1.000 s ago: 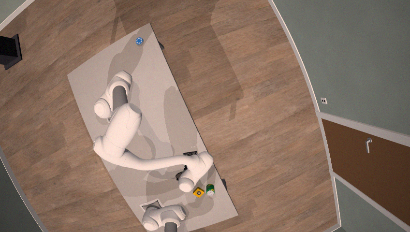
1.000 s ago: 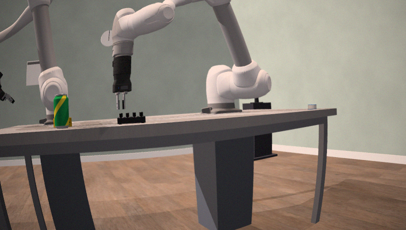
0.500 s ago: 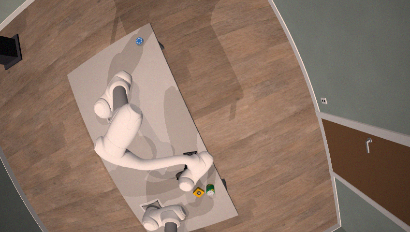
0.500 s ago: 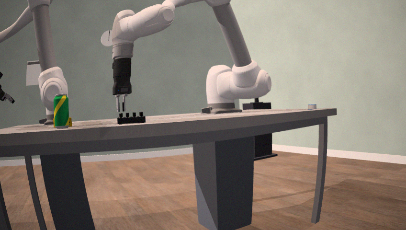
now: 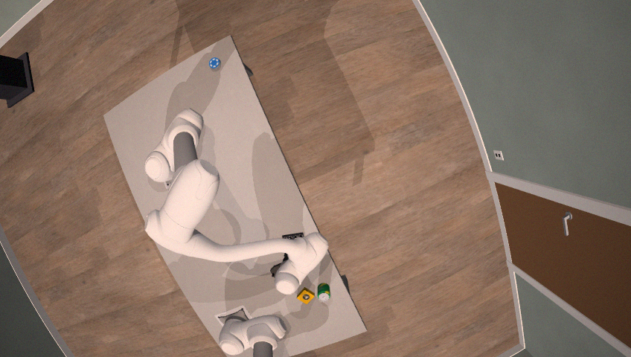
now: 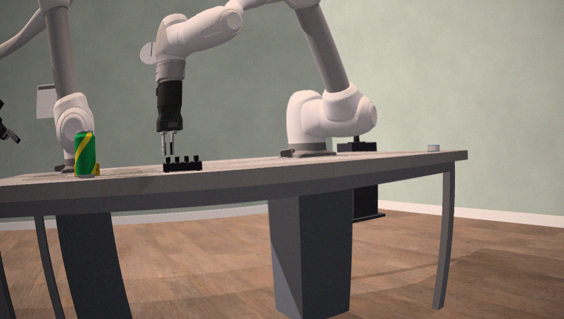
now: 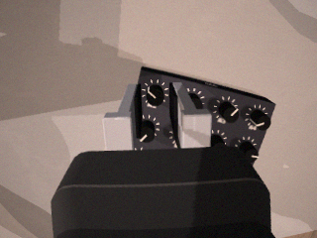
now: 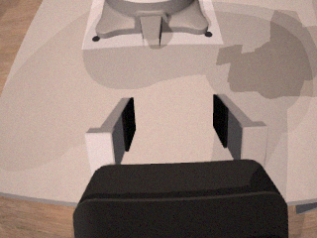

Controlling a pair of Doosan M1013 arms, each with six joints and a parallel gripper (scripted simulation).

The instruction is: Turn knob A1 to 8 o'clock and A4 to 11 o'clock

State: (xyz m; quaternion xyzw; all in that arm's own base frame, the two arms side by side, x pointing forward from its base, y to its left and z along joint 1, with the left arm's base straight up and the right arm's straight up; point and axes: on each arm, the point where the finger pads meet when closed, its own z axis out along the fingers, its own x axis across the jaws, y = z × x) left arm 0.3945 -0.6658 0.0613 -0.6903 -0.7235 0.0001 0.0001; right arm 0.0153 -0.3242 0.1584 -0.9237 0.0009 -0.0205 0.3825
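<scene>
We hold our left gripper (image 6: 167, 153) (image 7: 155, 99) partly open and empty above the knob box (image 6: 182, 165) (image 7: 208, 85). Our right gripper (image 8: 173, 112) stands wide open over the table (image 5: 274, 194) (image 6: 237, 173) (image 8: 173, 109), empty.
</scene>
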